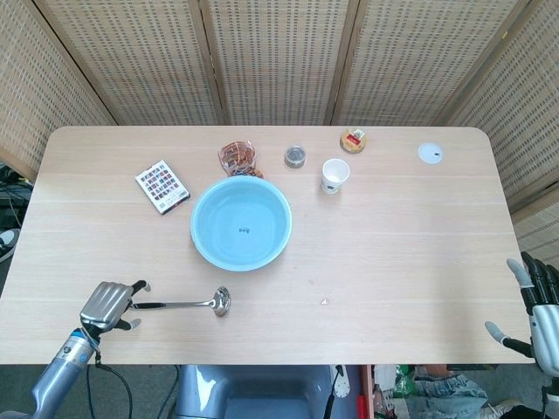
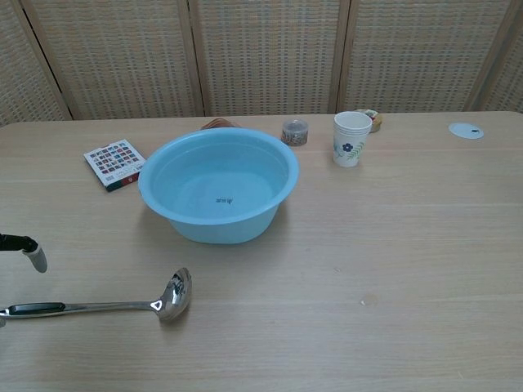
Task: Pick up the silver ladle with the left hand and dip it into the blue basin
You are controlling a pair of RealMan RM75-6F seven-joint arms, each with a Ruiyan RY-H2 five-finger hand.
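Observation:
The silver ladle [image 1: 179, 304] lies flat on the table near the front edge, bowl to the right and dark handle end to the left; the chest view shows the ladle [image 2: 106, 306] the same way. The blue basin [image 1: 199, 244] stands behind it, and its wall [image 2: 204, 229] shows in the chest view. My left hand [image 1: 109, 304] hovers at the handle end with fingers apart on either side, holding nothing. Two of its fingertips [image 2: 34, 257] show in the chest view, one above the handle and a sliver of one below its end. My right hand [image 1: 537, 305] stays at the table's right edge, fingers spread.
Behind the basin are a patterned box [image 1: 162, 186], a snack packet [image 1: 236, 158], a small tin [image 1: 295, 156], a paper cup [image 1: 334, 175] and a yellow round container [image 1: 354, 140]. A white disc [image 1: 430, 153] lies far right.

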